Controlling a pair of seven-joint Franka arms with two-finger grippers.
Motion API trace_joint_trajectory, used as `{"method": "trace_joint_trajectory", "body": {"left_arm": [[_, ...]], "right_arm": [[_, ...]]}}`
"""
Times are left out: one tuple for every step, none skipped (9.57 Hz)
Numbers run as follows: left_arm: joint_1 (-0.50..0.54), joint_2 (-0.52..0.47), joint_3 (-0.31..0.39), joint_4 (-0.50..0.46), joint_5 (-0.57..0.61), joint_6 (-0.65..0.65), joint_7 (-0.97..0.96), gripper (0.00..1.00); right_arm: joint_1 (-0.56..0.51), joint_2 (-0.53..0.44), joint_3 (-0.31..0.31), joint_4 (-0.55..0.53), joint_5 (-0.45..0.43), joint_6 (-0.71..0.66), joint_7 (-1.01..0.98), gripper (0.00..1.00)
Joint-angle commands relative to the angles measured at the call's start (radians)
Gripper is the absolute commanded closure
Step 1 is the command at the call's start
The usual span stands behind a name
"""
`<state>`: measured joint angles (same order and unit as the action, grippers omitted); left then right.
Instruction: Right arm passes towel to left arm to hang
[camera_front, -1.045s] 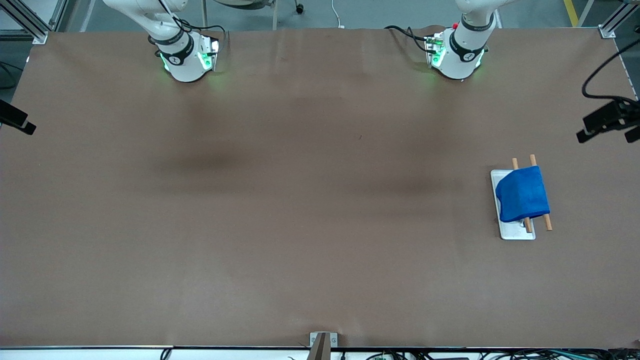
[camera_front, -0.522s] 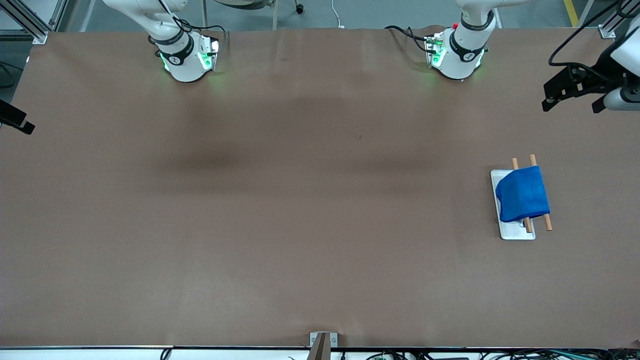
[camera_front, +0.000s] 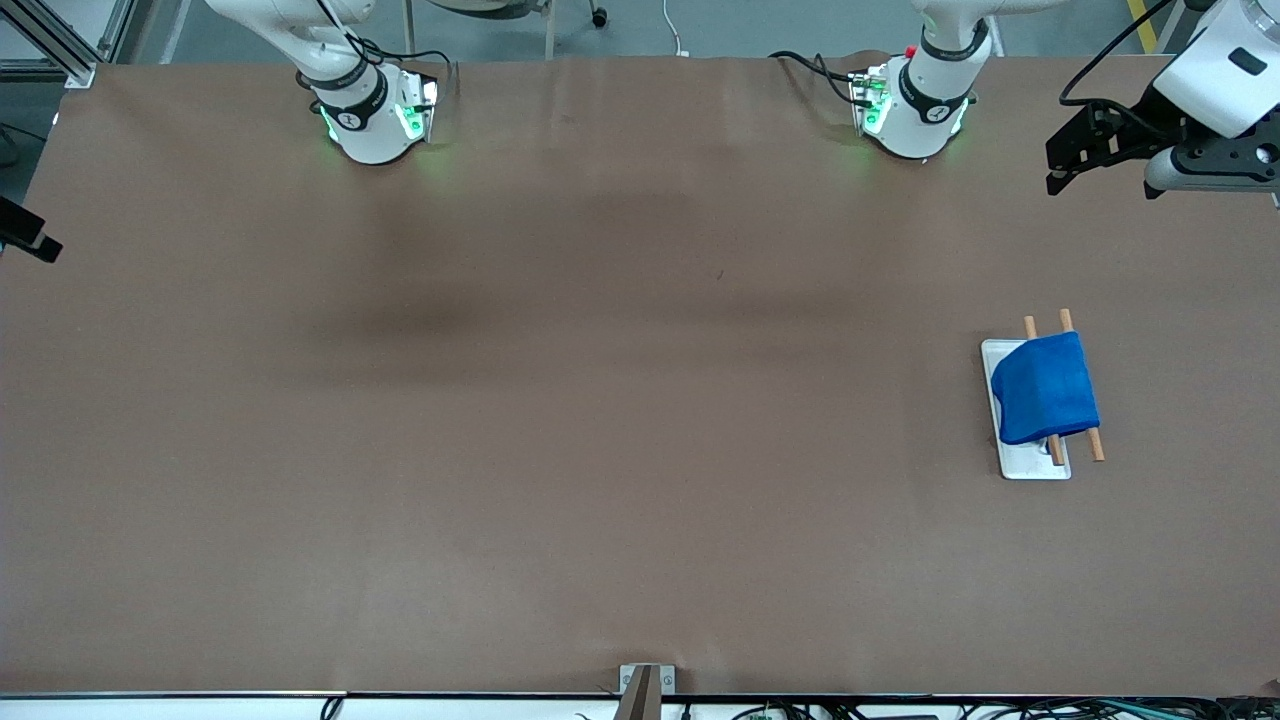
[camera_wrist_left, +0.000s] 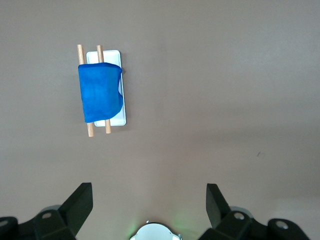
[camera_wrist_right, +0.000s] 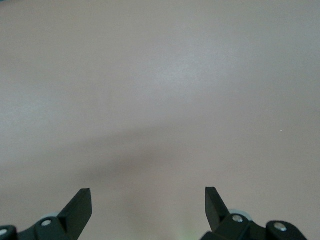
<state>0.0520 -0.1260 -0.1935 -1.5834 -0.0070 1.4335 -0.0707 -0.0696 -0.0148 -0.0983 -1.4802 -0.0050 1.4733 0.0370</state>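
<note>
Wide table (camera_front: 560, 420) under a plain brown cover, faintly creased, with soft dark shadow bands across the middle. Aluminium frame posts (camera_front: 60, 45) at the corners along the base edge. Grey floor (camera_front: 740, 25) past that edge, yellow floor line (camera_front: 1143, 25) near one corner. Small metal bracket (camera_front: 646, 685) midway on the camera-side edge.

The towel (camera_front: 1045, 388) is bright blue, plain all over. It hangs over two light brown wooden rods (camera_front: 1095, 446) on a white base (camera_front: 1035, 462). The table (camera_front: 560, 420) is flat brown with faint darker patches. The left gripper (camera_wrist_left: 149, 204) and the right gripper (camera_wrist_right: 148, 202) have black fingers. The arm bases (camera_front: 375, 115) are white with black rings and green lights.
</note>
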Motion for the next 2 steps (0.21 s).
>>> {"method": "trace_joint_trajectory", "body": {"left_arm": [[0.003,0.002,0.008,-0.030,-0.004,0.016,0.011,0.00],[0.003,0.005,0.009,-0.029,-0.002,0.016,0.012,0.00]], "right_arm": [[-0.001,0.019,0.003,0.031,-0.015,-0.022,0.009,0.00],[-0.001,0.019,0.005,0.028,-0.013,-0.022,0.010,0.00]]}}
